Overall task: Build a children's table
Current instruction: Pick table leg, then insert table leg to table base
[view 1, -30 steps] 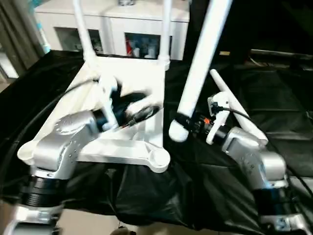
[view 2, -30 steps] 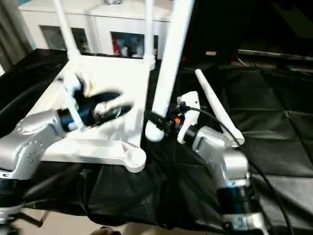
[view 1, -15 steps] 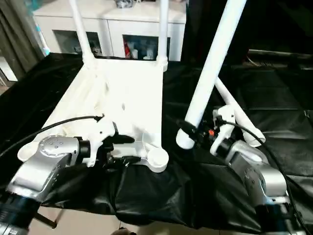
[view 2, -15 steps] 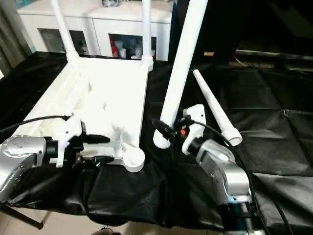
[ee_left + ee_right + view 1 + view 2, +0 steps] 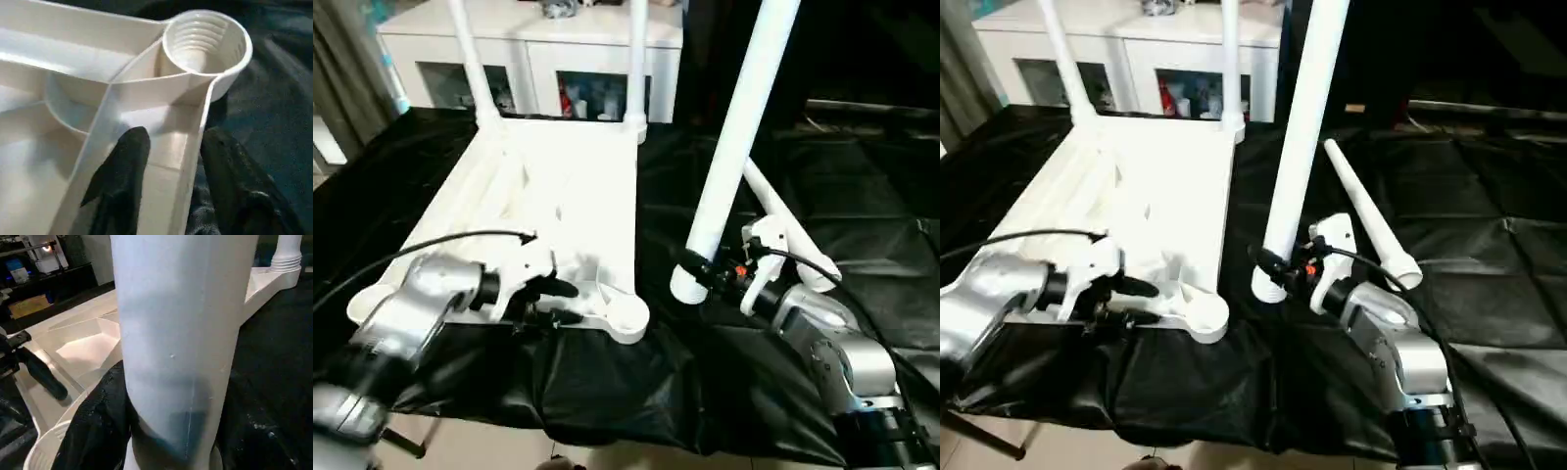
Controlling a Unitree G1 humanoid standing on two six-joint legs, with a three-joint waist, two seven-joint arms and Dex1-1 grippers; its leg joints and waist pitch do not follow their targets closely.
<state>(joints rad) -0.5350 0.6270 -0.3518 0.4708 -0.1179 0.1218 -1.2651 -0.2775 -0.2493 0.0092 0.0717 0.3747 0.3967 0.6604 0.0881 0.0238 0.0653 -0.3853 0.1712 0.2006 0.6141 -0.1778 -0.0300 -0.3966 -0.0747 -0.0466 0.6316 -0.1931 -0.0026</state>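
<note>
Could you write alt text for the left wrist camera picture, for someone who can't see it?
Two black fingers of the left gripper straddle the edge rib of a white plastic table top lying upside down, one inside the rim, one outside. Just beyond them is an empty round corner socket with ridged inner walls, over black cloth.

No readable text or labels anywhere

White tabletop point(image 5: 563, 196) upside down, centre-left — two legs point(image 5: 634, 59) socketed at far corners, third leg point(image 5: 734, 147) upright centre, fourth point(image 5: 1368, 217) lying right.
</note>
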